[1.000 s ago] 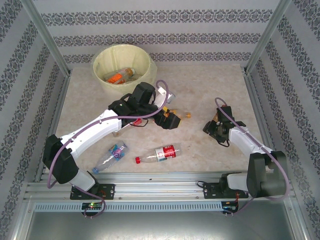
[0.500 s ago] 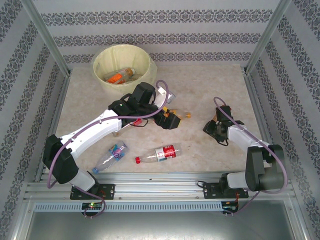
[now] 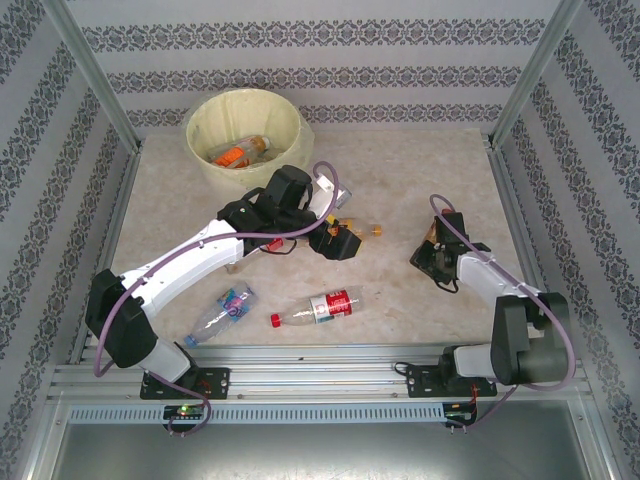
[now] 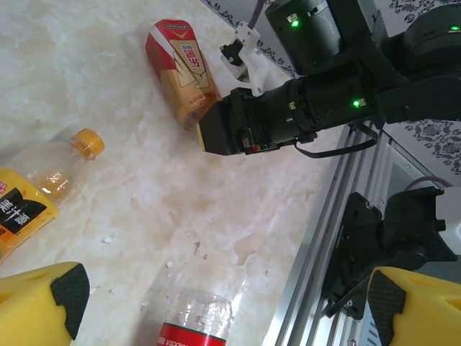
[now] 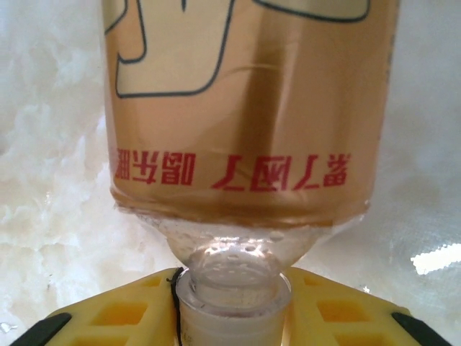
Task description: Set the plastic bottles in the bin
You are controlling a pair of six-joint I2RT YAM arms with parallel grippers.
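The right pincer (image 5: pixel 230 306) is clamped shut on the neck of a gold-labelled bottle (image 5: pixel 245 108). The bottle lies on its side on the tabletop (image 4: pixel 238 209), on the right side and well apart from the bin (image 3: pixel 222 172). Its long axis runs straight out from the pincer, with the neck between the yellow fingers (image 5: pixel 122 317) and the base pointing away. The left pincer (image 4: pixel 227 306) hangs wide open over the middle of the tabletop and holds nothing. An orange-capped bottle (image 4: pixel 50 173) lies just beside it. A red-capped bottle (image 3: pixel 325 304) lies near the front edge, cap to the left. Compared with 1 second ago, the right fingers have closed in on the neck. Both arms and the loose bottles sit almost where they were.
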